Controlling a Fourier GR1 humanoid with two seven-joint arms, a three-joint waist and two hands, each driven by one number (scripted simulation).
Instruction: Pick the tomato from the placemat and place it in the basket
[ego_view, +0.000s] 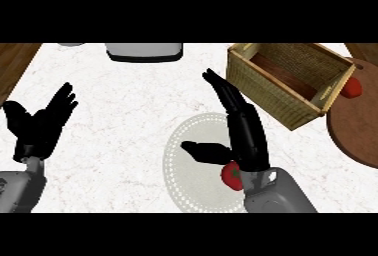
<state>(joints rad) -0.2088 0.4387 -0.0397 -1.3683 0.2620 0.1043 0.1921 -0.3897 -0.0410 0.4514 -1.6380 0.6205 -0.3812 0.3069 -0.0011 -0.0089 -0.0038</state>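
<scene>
Red tomato (231, 176) on white placemat (193, 186); wicker basket (267, 90) apart.

The placemat (193, 155) lay on the counter (125, 105) toward the front, a little right of centre. The tomato (232, 176) sat at the placemat's right edge, beside the wrist of the right robot hand (244, 130), which was over that side. The basket (284, 85) stood behind and to the right, beside a round board (358, 130) at the right edge. An appliance (144, 51) stood at the back, and the left robot hand (40, 122) was at the far left.

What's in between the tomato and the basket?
In the head view, the robot's open right hand lies between the tomato and the basket, over the placemat and white counter.
</scene>
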